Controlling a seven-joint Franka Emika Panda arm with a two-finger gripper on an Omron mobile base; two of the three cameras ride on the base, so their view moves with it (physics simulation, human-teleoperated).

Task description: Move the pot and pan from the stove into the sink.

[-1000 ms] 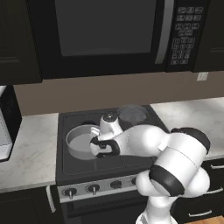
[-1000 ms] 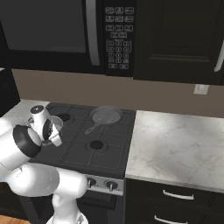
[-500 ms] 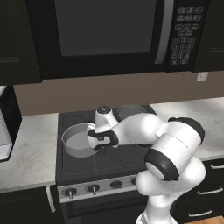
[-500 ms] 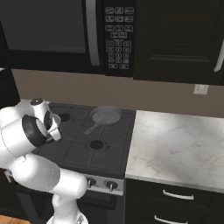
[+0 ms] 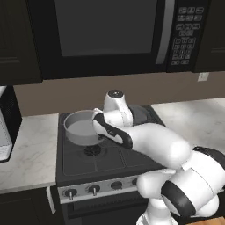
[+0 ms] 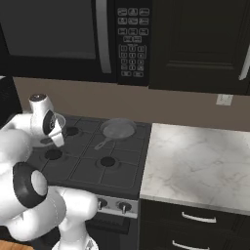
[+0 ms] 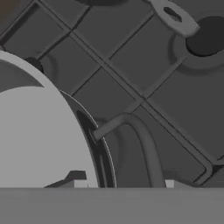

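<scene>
The grey straight-walled pot (image 5: 79, 129) hangs a little above the left side of the black stove (image 5: 110, 162). My gripper (image 5: 98, 126) is shut on the loop handle at its right rim. In the hand view the pot (image 7: 35, 140) takes up the left, and its curved handle (image 7: 142, 135) runs down between my fingertips (image 7: 76, 178). The small shallow pan (image 6: 118, 129) rests on the back right burner, its thin handle pointing to the front left. The sink is out of view.
A black microwave (image 5: 105, 35) hangs low over the stove. Marble counter lies to the right (image 6: 195, 161) and to the left (image 5: 26, 154), where a white appliance (image 5: 4, 136) stands at the edge. Knobs (image 5: 92, 190) line the stove front.
The jaws have closed on the pot's handle. The pot has come up off its left burner, and the hand has swung left and back with it.
</scene>
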